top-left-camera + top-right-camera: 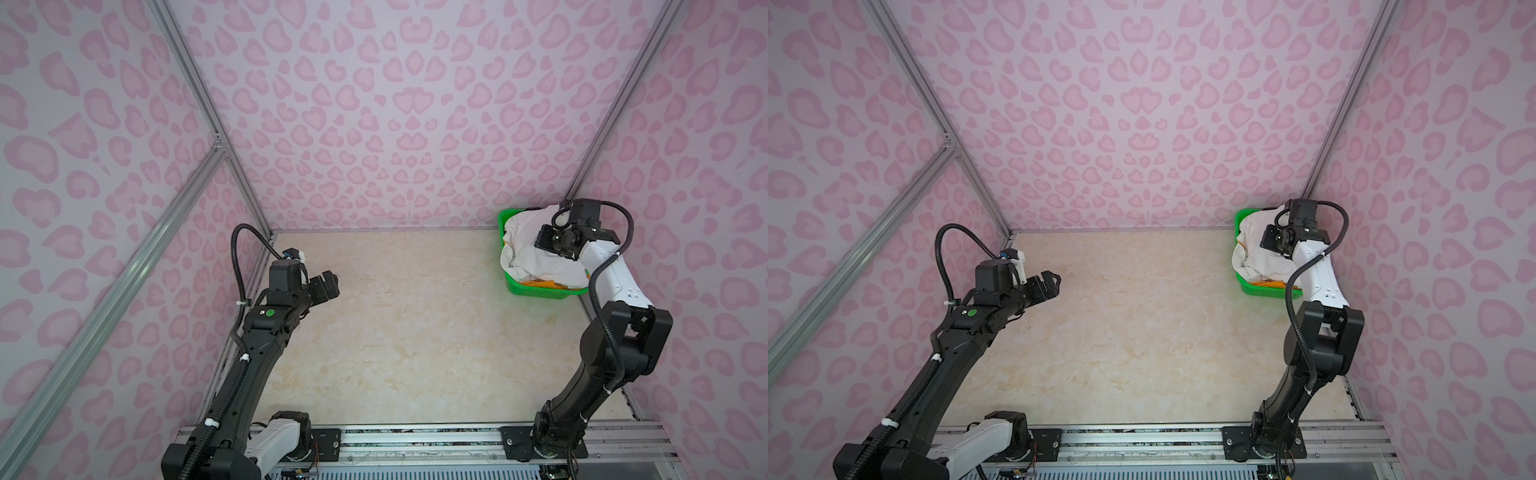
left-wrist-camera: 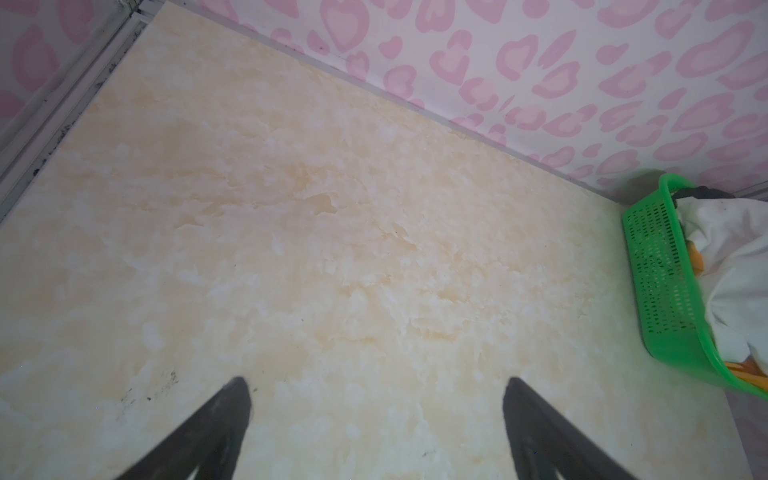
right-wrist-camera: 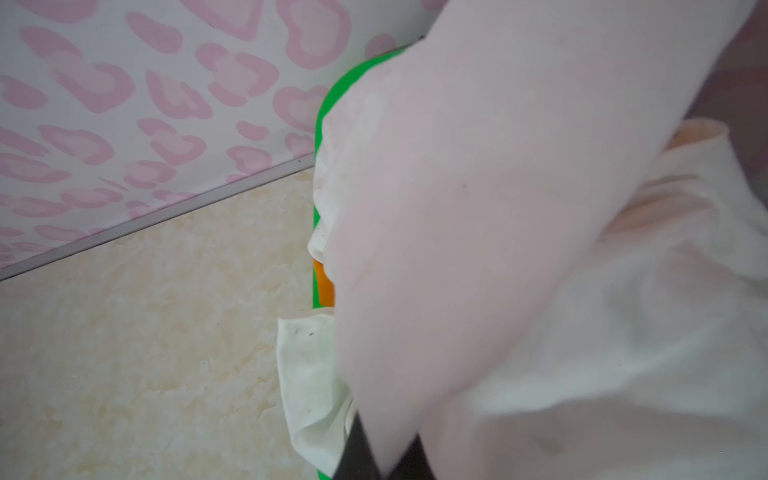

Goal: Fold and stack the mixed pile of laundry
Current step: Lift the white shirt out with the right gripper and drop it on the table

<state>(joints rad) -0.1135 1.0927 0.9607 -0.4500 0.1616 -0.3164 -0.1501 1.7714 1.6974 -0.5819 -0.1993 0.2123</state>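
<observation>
The mixed laundry pile (image 1: 540, 266) is sitting heaped in a green mesh basket (image 1: 536, 293), at the right of the frame just above mid-height in both top views. A crumpled white garment (image 1: 1256, 253) is lying on top, covering most of the heap and spilling over the basket's left rim. A bright orange piece (image 1: 540, 284) is peeking out beneath it at the lower edge. In the right wrist view, the right claw (image 3: 384, 457) is pinching a raised fold of the white garment.
</observation>
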